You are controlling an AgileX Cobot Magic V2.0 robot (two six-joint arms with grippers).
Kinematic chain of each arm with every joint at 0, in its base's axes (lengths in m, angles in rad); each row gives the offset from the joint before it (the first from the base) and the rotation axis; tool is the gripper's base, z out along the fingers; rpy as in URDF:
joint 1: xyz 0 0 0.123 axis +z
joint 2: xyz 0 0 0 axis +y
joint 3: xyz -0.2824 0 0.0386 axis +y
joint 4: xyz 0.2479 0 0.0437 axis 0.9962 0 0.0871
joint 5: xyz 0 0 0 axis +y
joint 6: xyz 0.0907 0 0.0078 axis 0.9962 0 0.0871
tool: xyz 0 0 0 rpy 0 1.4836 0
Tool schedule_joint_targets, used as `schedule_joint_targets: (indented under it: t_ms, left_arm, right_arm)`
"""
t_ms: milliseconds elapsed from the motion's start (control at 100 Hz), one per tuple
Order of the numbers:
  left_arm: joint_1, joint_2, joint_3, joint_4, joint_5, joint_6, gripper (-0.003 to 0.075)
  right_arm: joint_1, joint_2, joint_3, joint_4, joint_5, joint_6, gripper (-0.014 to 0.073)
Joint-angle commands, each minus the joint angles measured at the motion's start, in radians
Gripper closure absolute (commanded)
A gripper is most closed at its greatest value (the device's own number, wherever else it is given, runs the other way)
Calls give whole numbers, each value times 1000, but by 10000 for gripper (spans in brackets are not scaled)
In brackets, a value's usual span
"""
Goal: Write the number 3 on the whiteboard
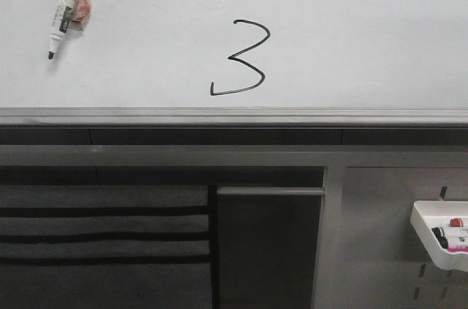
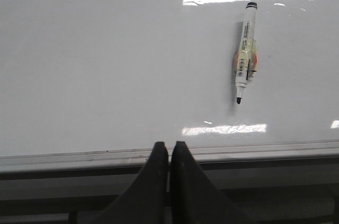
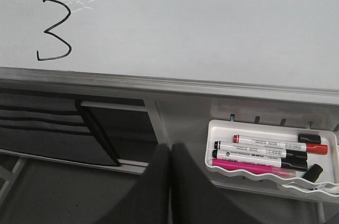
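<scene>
On the whiteboard point(image 1: 351, 39), just above its grey rail point(image 1: 234, 115), the number 3 point(image 1: 240, 58) stands finished: angular middle, long lower hook, no gaps in the stroke. You have nothing left to draw, so the step in hand is, as I judge it, to leave the work alone. The black marker point(image 1: 64, 8) clings to the whiteboard well to the left of the number 3, uncapped, tip pointing down. Your left gripper point(image 2: 169, 152) is closed with its fingers pressed together and holds nothing; your right gripper point(image 3: 170, 155) is the same, below the rail beside the white tray point(image 3: 222, 128) of markers. Keep both arms low and away from the number 3 so you do not smear the ink.
</scene>
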Motion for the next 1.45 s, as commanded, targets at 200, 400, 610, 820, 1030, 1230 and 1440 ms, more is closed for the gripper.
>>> schedule_joint_targets:
  t_ms: [200,400,610,820,1030,1230,1440]
  left_arm:
    - [-6,-30,4,2,-78,-13,738]
    - [-8,-30,4,2,-78,-13,738]
    - [-8,-30,4,2,-78,-13,738]
    - [-8,-30,4,2,-78,-13,738]
    - [-8,-30,4,2,-78,-13,738]
    - [-8,-30,4,2,-78,-13,738]
    - [-8,-30,4,2,-78,-13,738]
  right_arm:
    - [-41,-59,32,-10,-146,-2,668]
    - [-164,-265,267,-10,-367,-2,668]
    - [-167,-400,487,-3,-609,-2,668]
    - [-168,-477,637,-1,-806,-2,668]
    - [-171,-475,637,-1,-818,-2,668]
    - [-171,-475,637,-1,-818,-2,668]
    - [-171,-475,637,-1,-818,-2,668]
